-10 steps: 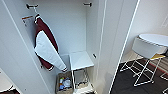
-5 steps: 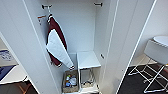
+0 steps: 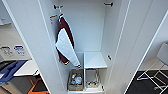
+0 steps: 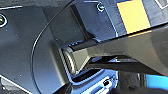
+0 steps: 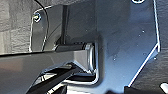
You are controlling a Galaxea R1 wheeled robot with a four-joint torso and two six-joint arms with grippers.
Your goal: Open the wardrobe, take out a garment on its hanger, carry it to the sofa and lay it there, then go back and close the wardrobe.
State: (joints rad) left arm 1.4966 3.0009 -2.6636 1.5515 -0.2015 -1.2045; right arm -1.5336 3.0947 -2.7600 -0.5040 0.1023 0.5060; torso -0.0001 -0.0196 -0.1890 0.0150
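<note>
**Wardrobe open, black garment gone**

White wardrobe (image 3: 87,37) fills your view, doors swung wide for access. Left to right: maroon garment (image 3: 65,42) hanging from its hook, shelf (image 3: 94,60), chair (image 3: 160,67). Black garment isn't inside. Grippers' state: can't tell.

open wardrobe (image 3: 90,30), basket (image 3: 75,80) on its floor

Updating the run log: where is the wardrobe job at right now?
Done: the wardrobe stands open, and no black garment hangs inside, just a maroon-and-white garment. A basket sits at the bottom. In hand: nothing visibly carried; the head view faces the open interior. Left: closing the doors. The sofa step can't be confirmed here.
</note>
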